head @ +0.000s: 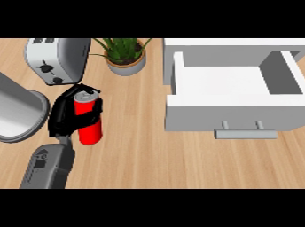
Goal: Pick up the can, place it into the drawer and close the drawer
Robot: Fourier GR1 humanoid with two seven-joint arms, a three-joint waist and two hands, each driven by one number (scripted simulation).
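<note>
A red can (89, 130) with a silver top stands upright on the wooden counter (155, 155), left of centre. My left hand (64, 116) is beside it on its left, with black fingers and thumb curled round its upper half, so part of the can is hidden. To the right, a white drawer (233, 113) is pulled out of its cabinet (237, 48). The inside of the drawer looks bare, and a grey handle (244, 133) sits on its front. My right hand does not show.
A silver toaster (56, 60) stands at the back left, with a potted plant (125, 55) beside it. A large grey cylinder (11, 111) lies at the left edge, close to my left forearm (48, 166). Bare counter lies between the can and the drawer.
</note>
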